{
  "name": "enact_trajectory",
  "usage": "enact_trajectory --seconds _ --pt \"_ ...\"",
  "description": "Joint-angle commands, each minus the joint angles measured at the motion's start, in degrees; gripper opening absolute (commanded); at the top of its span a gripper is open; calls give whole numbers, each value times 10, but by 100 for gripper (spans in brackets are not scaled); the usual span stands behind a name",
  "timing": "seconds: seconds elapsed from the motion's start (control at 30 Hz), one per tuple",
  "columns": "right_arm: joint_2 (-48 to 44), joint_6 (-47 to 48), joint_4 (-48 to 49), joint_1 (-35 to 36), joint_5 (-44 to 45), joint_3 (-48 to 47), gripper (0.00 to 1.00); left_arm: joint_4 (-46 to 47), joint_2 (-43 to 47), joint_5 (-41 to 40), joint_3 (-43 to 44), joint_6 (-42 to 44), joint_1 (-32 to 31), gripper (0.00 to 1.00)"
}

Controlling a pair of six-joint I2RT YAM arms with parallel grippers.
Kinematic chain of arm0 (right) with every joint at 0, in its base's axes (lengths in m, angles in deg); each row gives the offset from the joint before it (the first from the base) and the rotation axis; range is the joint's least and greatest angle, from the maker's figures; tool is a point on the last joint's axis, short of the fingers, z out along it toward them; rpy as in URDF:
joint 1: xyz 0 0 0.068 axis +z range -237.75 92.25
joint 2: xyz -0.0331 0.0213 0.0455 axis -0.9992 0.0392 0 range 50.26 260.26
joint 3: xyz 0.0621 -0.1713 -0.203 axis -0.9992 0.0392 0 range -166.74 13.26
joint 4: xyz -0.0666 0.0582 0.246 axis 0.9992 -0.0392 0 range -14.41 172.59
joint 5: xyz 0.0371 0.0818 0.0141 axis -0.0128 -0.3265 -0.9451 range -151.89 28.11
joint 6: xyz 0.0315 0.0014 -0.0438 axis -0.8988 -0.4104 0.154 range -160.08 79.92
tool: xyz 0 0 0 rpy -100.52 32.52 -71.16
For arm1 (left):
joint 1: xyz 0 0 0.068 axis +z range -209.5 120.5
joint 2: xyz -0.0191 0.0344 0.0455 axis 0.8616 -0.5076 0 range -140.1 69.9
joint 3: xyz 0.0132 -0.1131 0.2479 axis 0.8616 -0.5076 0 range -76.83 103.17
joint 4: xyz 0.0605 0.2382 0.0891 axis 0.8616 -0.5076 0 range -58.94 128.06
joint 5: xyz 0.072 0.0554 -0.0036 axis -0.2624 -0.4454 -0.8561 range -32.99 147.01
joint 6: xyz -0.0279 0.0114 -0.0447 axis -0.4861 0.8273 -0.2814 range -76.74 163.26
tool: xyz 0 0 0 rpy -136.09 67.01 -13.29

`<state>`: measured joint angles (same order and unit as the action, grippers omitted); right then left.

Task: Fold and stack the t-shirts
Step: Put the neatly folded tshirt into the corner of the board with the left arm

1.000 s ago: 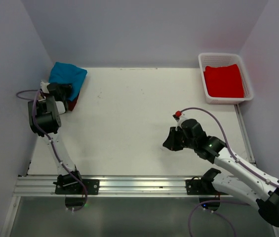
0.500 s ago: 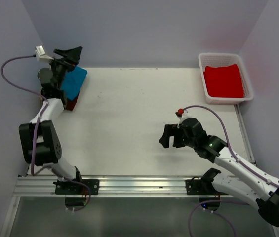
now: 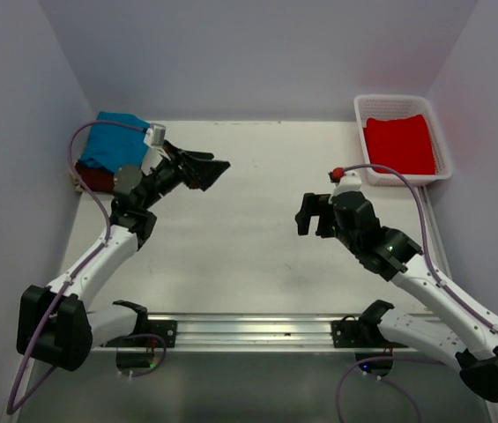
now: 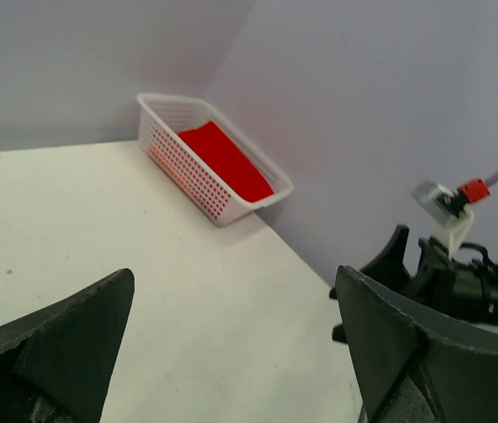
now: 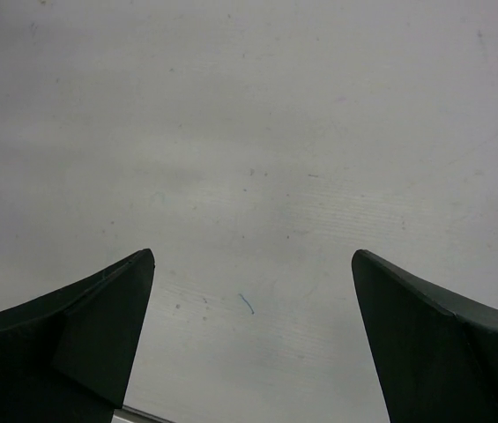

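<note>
Nearest, the right arm [image 3: 407, 264] reaches in from 5 o'clock. The right jaws stand wide apart and empty above bare tabletop [image 5: 257, 159] at about 3 o'clock. The left arm [image 3: 99, 260] stretches in from 7 o'clock. The left jaws are likewise spread with nothing between them, lifted off the tabletop near 10 o'clock and pointing toward the right arm. Farther off, in the 10 o'clock corner, the folded teal-blue t-shirt [image 3: 112, 141] lies on the dark maroon t-shirt [image 3: 99, 179]. At 2 o'clock the bright red t-shirt [image 3: 398, 145] lies inside the white mesh basket [image 3: 403, 99].
</note>
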<state>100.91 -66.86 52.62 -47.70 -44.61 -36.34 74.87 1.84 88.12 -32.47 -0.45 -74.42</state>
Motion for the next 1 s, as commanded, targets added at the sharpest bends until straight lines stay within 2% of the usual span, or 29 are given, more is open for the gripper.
enact_trajectory --seconds 0.0,0.07,0.2,0.33,0.37,0.4,0.47,0.57,0.63,0.8,0.87,0.9,0.97 --pt "18 1 -30 -1 72 -42 99 -18 42 80 -22 37 -11 100" --pt "37 -5 -38 -1 84 -54 99 -41 37 105 -23 38 -19 100" --pt "79 -17 -61 -2 171 -105 99 -50 31 162 -45 47 -41 100" --pt "165 8 -106 -24 202 -190 99 -135 59 92 -91 108 -78 100" --pt "225 8 -127 -38 194 -218 99 -146 70 73 -101 112 -83 100" --pt "253 9 -149 -68 182 -277 99 -149 74 62 -109 112 -85 100" --pt "320 17 -183 -101 150 -322 99 -173 85 58 -126 119 -85 100" --pt "366 42 -183 -155 121 -397 99 -182 105 54 -160 114 -86 100" --pt "416 40 -204 -189 136 -470 99 -211 124 38 -173 114 -89 100" --pt "602 -47 -333 -329 125 -670 99 -283 177 -23 -206 133 -89 100" --pt "647 -51 -356 -363 101 -736 99 -300 187 -31 -210 141 -90 100" --pt "692 -51 -367 -369 102 -759 99 -311 192 -31 -212 143 -90 100" --pt "723 -44 -387 -376 113 -815 99 -323 203 -33 -214 146 -90 100"
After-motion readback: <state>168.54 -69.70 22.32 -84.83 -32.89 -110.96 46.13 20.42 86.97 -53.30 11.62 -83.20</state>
